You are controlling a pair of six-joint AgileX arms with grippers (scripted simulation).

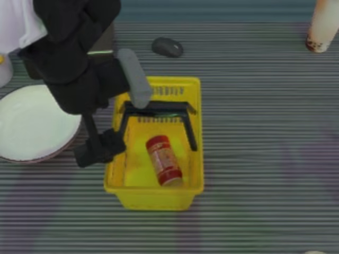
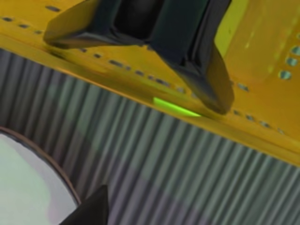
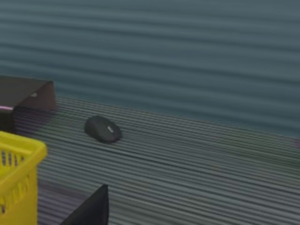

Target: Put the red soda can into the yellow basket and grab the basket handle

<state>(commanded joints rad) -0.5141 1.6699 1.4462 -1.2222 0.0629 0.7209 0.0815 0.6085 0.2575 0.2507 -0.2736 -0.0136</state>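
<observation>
The red soda can (image 1: pixel 163 160) lies on its side inside the yellow basket (image 1: pixel 153 197), toward six o'clock; so the first step looks done; the basket handle (image 1: pixel 158 109) spans the rim at twelve o'clock; the left gripper (image 1: pixel 100 148), at the basket's nine o'clock wall, hangs empty with fingers apart; next it must reach the handle; the right arm is out of sight

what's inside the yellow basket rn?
The red soda can lies on its side on the yellow basket floor. The basket handle crosses above. The left arm covers the far-left corner, so nothing there can be checked.
</observation>
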